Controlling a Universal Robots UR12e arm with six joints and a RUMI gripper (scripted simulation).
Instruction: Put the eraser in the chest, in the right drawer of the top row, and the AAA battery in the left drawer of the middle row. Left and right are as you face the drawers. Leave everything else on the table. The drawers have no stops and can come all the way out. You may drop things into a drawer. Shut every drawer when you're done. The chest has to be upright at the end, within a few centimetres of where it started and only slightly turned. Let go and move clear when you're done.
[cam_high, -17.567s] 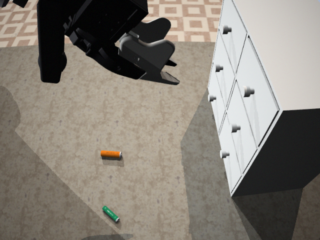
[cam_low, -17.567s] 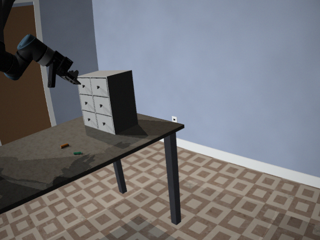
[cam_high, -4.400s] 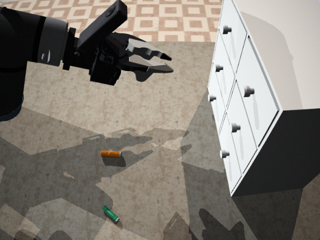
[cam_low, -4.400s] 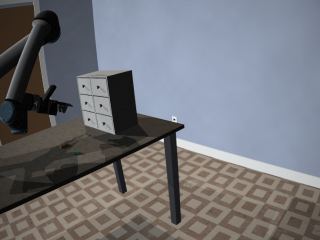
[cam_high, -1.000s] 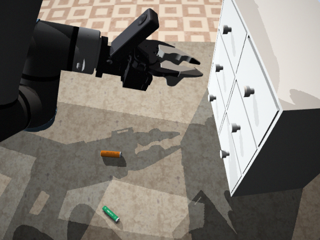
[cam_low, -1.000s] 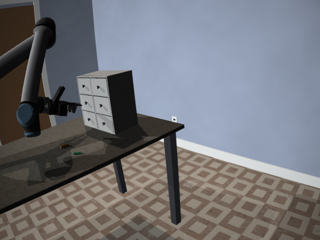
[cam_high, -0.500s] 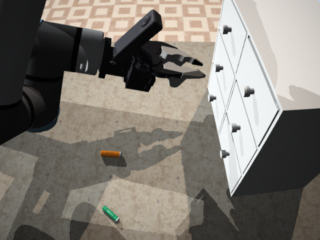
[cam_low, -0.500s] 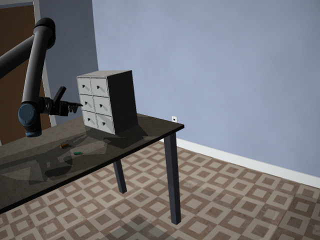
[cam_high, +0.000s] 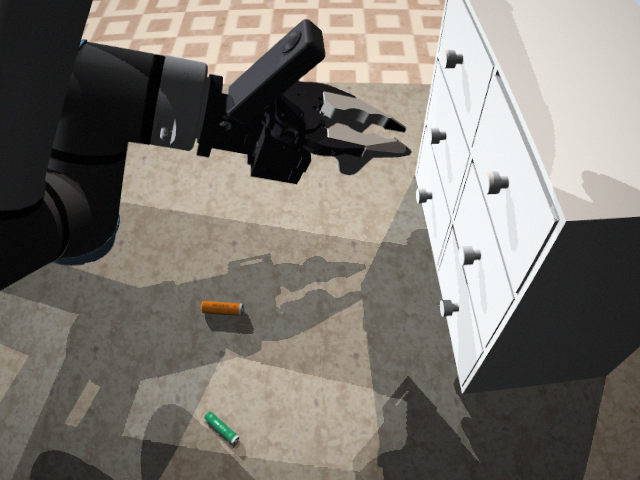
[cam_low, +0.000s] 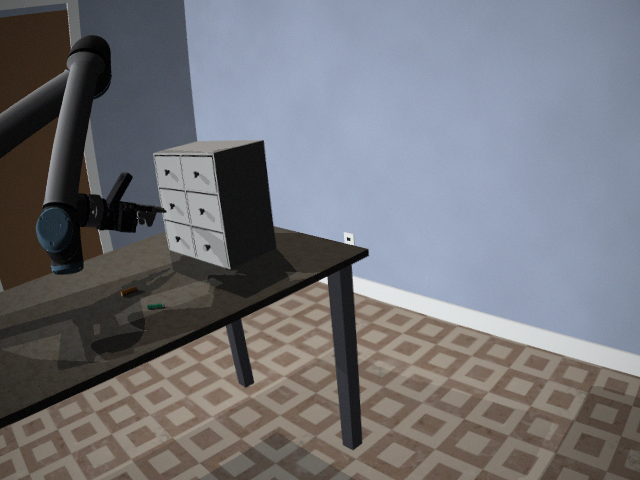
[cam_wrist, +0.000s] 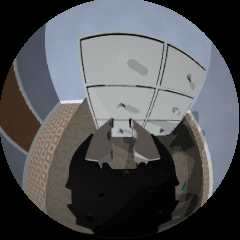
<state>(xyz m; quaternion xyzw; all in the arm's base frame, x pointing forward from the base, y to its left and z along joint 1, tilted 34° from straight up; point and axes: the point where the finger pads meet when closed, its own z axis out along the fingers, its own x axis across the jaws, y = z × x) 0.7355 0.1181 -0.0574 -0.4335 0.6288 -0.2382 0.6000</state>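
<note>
The white chest (cam_high: 578, 289) (cam_low: 245, 206) (cam_wrist: 163, 62) stands upright, its six drawers apparently shut. My gripper (cam_high: 407, 139) (cam_low: 164, 210) (cam_wrist: 121, 119) is partly open and empty. Its fingertips are a short way in front of the left column, near the knob of the left middle drawer (cam_high: 438, 135) (cam_low: 172, 206) (cam_wrist: 120, 105), not visibly touching it. The top right drawer has a knob (cam_high: 498, 182) (cam_low: 196, 174). A slim green battery (cam_high: 222, 428) (cam_low: 156, 306) (cam_wrist: 184, 186), apparently the AAA, lies on the table. No eraser is visible.
A thicker orange battery (cam_high: 221, 308) (cam_low: 129, 291) lies on the table (cam_high: 310, 206) (cam_low: 330, 249), below and behind the gripper, away from the chest. The chest stands near one end of the table, with a blue wall (cam_low: 439, 155) beyond.
</note>
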